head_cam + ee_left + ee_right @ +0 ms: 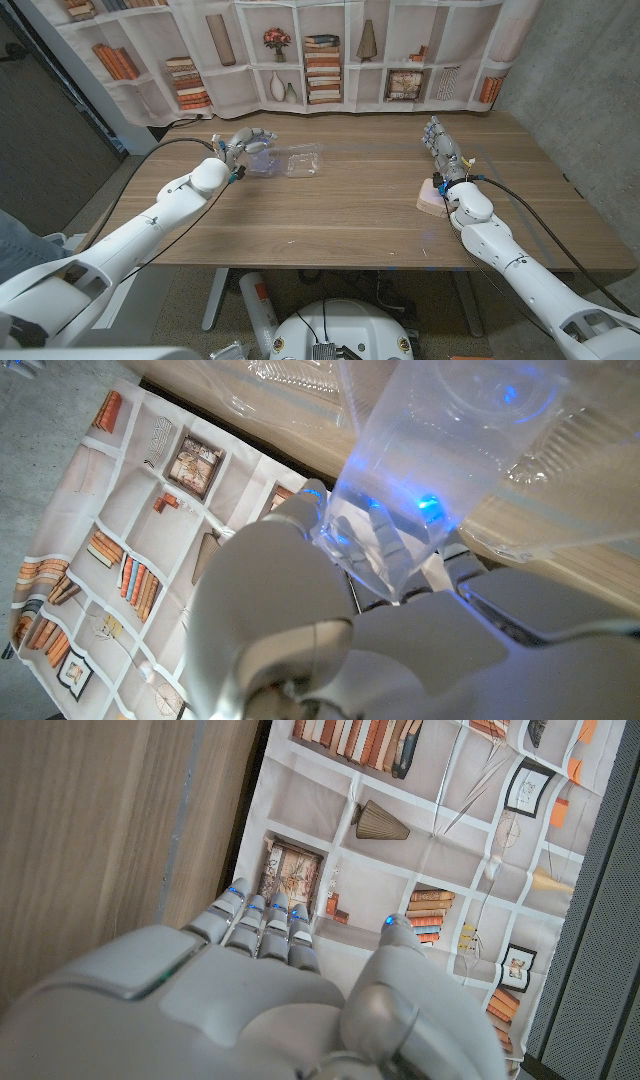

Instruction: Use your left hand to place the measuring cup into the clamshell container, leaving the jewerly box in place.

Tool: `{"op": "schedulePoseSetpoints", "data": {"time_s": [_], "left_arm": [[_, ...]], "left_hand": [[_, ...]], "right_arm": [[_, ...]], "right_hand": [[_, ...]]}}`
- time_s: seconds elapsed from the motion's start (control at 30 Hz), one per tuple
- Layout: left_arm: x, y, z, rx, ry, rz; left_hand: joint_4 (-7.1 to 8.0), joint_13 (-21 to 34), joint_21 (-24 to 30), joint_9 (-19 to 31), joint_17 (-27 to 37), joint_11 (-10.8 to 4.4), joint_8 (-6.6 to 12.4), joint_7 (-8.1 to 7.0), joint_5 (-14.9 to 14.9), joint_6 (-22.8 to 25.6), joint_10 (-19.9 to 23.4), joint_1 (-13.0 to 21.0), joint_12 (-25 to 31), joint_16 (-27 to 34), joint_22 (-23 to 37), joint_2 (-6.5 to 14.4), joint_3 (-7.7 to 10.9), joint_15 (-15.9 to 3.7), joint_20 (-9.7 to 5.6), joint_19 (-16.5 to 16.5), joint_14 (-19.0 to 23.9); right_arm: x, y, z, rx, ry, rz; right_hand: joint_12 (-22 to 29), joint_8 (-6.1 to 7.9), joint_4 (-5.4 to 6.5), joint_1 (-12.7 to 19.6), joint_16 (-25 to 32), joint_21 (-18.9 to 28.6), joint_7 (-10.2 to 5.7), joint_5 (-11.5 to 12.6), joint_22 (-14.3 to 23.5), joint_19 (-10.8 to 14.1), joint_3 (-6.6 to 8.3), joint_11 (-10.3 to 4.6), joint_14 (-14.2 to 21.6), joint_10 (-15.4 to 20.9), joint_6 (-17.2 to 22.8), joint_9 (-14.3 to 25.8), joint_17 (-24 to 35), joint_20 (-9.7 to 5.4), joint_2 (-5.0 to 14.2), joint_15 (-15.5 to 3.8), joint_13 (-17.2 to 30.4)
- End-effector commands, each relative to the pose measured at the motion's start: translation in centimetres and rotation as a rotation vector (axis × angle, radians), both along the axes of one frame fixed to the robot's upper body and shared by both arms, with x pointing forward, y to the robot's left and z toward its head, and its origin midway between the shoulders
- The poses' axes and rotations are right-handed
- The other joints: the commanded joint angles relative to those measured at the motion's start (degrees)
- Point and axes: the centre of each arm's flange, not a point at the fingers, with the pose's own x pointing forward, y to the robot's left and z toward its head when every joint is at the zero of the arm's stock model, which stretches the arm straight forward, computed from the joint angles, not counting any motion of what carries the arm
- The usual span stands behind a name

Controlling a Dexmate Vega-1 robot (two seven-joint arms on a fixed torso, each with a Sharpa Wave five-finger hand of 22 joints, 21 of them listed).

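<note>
Clear plastic all round here: the measuring cup point(261, 162) is gripped by the left hand point(240, 147), fingers wrapped on its wall (blue fingertip lights glow through it in the left wrist view point(430, 455)). It is held over the left half of the clamshell container point(303, 161), which lies open on the wooden table point(340, 215), on its left side. The cup is judged not yet inside. The step in hand is the set-down. It is best done by holding the cup above the tray's rim, keeping it level, then lowering before the fingers are released; the light clamshell could be nudged or slid if the rim is clipped. The right hand point(441, 150) is empty with fingers extended, standing by the pink jewelry box point(432, 198) (to be left alone).
</note>
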Motion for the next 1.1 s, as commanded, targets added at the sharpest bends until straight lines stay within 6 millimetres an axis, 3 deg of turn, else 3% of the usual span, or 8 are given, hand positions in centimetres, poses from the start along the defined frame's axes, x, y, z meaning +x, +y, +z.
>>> {"op": "schedulePoseSetpoints", "data": {"time_s": [0.03,0.47,0.57,0.93,1.1], "left_arm": [[0.0,0.1,-0.2,-0.006,0.005,0.0],[-1.1,1.0,-0.5,-0.019,-0.006,-0.003],[-1.1,1.3,-0.6,-0.032,-0.006,-0.007],[-0.8,1.6,-1.0,-0.049,0.007,-0.017],[-0.8,1.7,-0.9,-0.051,0.01,-0.018]], "left_hand": [[0.59,0.02,-0.66,-0.05,-0.2,0.25,-0.56,-0.33,-0.77,-1.03,-1.16,-1.41,-0.6,-0.63,0.03,-0.67,-0.35,-2.47,0.04,-1.32,-0.96],[2.2,-0.36,-1.79,-0.25,-0.45,1.46,-2.13,-0.99,-2.65,-4.42,-3.85,-5.86,-1.59,-1.22,-0.04,-2.86,-2.38,-1.75,0.27,-3.07,-3.35],[2.73,-0.51,-2.31,-0.32,-0.51,2.62,-2.97,-0.87,-3.06,-6.14,-5.37,-7.37,-1.89,-1.55,-0.03,-3.43,-2.99,-1.16,0.45,-3.9,-4.75],[3.64,-1.03,-3.63,-0.5,-0.88,4.17,-5.17,0.4,-2.99,-10.04,-9.85,-9.95,-2.51,-2.35,0.04,-3.91,-3.76,0.25,0.73,-6.08,-8.49],[4.19,-1.37,-4.0,-0.61,-1.11,4.21,-7.16,1.62,-2.87,-13.74,-11.15,-11.28,-2.32,-2.14,0.07,-3.97,-4.12,0.42,0.65,-6.39,-9.04]], "right_arm": [[0.2,0.1,-0.1,0.001,0.004,0.0],[0.3,0.0,-0.2,0.001,0.01,-0.002],[0.3,0.1,-0.2,0.0,0.011,-0.001],[0.7,0.6,-0.2,-0.005,0.02,0.006],[0.9,0.6,-0.1,-0.007,0.02,0.01]], "right_hand": [[0.12,0.2,-0.39,0.31,-0.06,-0.04,0.02,-0.16,0.12,0.33,0.06,0.04,0.45,0.44,0.44,0.18,0.26,-0.16,0.49,0.12,0.21],[0.13,0.2,-0.42,0.29,-0.08,-0.09,-0.06,-0.16,0.12,0.31,0.05,0.06,0.43,0.52,0.49,0.18,0.26,-0.07,0.5,0.08,0.21],[0.12,0.21,-0.43,0.29,-0.08,-0.1,-0.12,-0.16,0.12,0.32,0.05,-0.01,0.44,0.5,0.51,0.18,0.26,-0.1,0.51,0.05,0.21],[0.13,0.22,-0.46,0.28,-0.09,-0.15,-0.15,-0.16,0.12,0.29,0.05,0.08,0.43,0.54,0.58,0.19,0.26,0.01,0.53,0.05,0.21],[0.12,0.2,-0.47,0.28,-0.08,-0.16,-0.19,-0.16,0.13,0.3,0.05,0.03,0.45,0.53,0.55,0.19,0.26,-0.02,0.54,0.09,0.21]]}}
